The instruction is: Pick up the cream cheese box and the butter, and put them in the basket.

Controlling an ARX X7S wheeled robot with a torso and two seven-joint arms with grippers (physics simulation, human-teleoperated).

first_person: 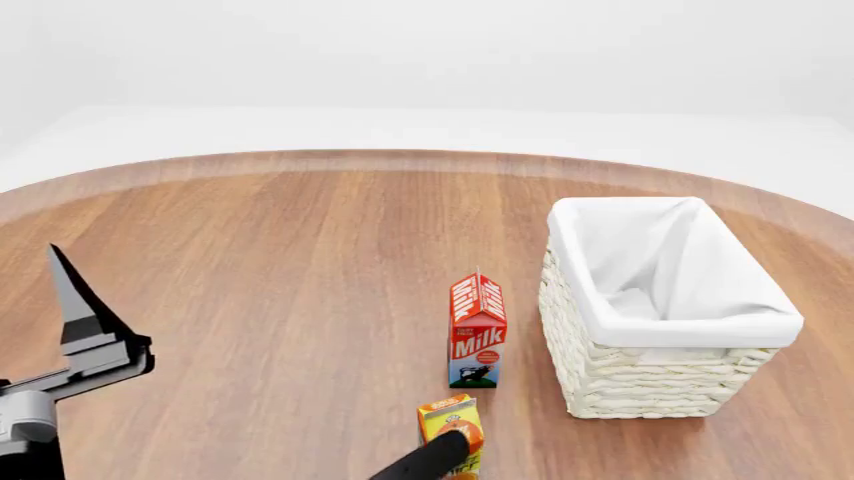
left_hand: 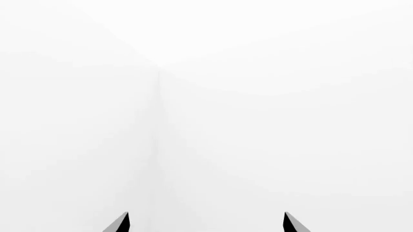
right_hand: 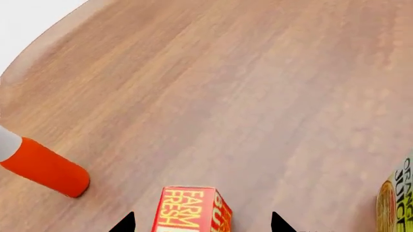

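Butter (right_hand: 191, 209), the red-and-orange box lettered "FARM FRESH", stands on the wooden worktop (first_person: 267, 300) directly between the two fingertips of the right gripper (right_hand: 201, 223), which are spread wide with a gap on either side of it; the gripper is released and not yet touching the box. In the head view the butter is hidden, so its place relative to the worktop's edges cannot be told beyond being near the robot's side. The basket (first_person: 627, 375) stands toward the right edge of the worktop, and its white lining looks empty as far as the interior shows. No cream cheese box appears in any view.

By my judgement nothing is delivered yet: the butter grasp is only lined up, and both items remain to be lifted and dropped in.

The left gripper (left_hand: 206, 223) faces a blank white background, fingertips apart, holding nothing.

Count: one butter, one basket, one red milk carton (first_person: 477, 332) just beside the basket, one orange juice carton (first_person: 451, 425) nearer the robot, one orange-and-white cylinder (right_hand: 40, 165), zero cream cheese boxes visible.
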